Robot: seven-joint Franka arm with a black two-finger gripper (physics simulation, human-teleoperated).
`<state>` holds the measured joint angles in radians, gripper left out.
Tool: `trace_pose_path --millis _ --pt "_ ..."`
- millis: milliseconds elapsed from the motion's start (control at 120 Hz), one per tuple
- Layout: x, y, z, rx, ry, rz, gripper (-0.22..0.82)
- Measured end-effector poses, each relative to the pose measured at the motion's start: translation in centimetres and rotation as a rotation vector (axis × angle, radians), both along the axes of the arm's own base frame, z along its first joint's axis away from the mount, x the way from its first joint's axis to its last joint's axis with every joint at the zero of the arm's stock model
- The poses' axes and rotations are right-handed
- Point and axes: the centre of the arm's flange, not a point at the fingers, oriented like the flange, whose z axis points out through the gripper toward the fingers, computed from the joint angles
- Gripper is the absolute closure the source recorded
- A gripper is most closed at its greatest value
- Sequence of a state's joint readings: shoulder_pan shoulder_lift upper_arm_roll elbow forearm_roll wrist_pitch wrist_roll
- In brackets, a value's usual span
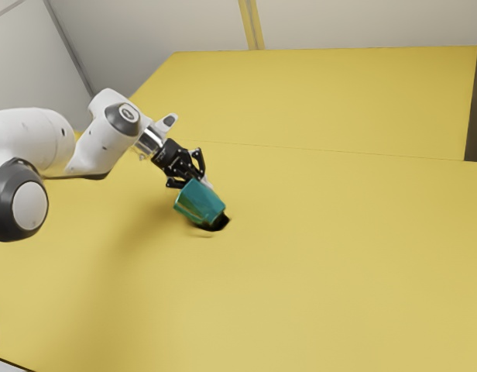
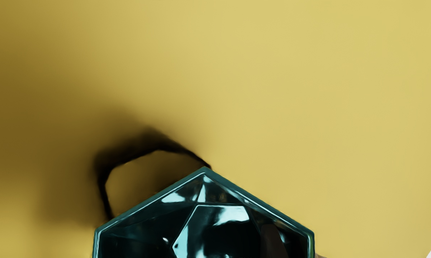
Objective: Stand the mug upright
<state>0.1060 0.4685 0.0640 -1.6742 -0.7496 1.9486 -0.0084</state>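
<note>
The gripper [image 1: 200, 180] is at the open end of the teal six-sided mug [image 1: 198, 201], which leans over with its mouth toward my hand and its base down toward the exterior view's right. In the wrist view the mug [image 2: 201, 185] shows its mouth and glossy inside. The gripper [image 2: 298, 249] has one dim finger inside the mug and the other just outside, shut on the wall between them. A dark patch lies by the mug's lower end; whether that is handle or shadow I cannot tell.
The yellow table [image 1: 324, 256] stretches around the mug, with a raised yellow panel [image 1: 324, 97] behind it. Broad soft shadows fall beside the mug. The white arm comes in from the exterior view's left.
</note>
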Motion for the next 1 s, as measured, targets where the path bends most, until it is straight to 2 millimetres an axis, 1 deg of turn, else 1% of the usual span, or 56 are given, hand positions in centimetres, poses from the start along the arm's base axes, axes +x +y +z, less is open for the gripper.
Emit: trace_pose_path --millis 75,142,367,492,600,692,750,817,925,1000 --pt "-0.1 -0.9 2.2 0.052 -0.026 -0.049 0.77" --pt "-0.3 -1.4 3.4 0.108 -0.037 -0.091 0.77" --pt "-1.1 -3.7 6.3 0.353 -0.063 -0.245 0.78" --pt "-3.1 -5.2 7.4 0.461 -0.049 -0.304 0.79" --pt "-5.7 -6.1 7.7 0.538 -0.035 -0.333 0.79" --pt "-8.0 -6.4 7.0 0.615 -0.039 -0.355 0.79" --pt "-8.9 -6.6 6.6 0.667 -0.057 -0.369 0.79" --pt "-9.3 -6.7 6.3 0.716 -0.089 -0.378 0.79" --pt "-8.9 -6.5 6.3 0.761 -0.137 -0.369 0.79" --pt "-8.8 -6.6 5.6 0.772 -0.150 -0.361 0.79"
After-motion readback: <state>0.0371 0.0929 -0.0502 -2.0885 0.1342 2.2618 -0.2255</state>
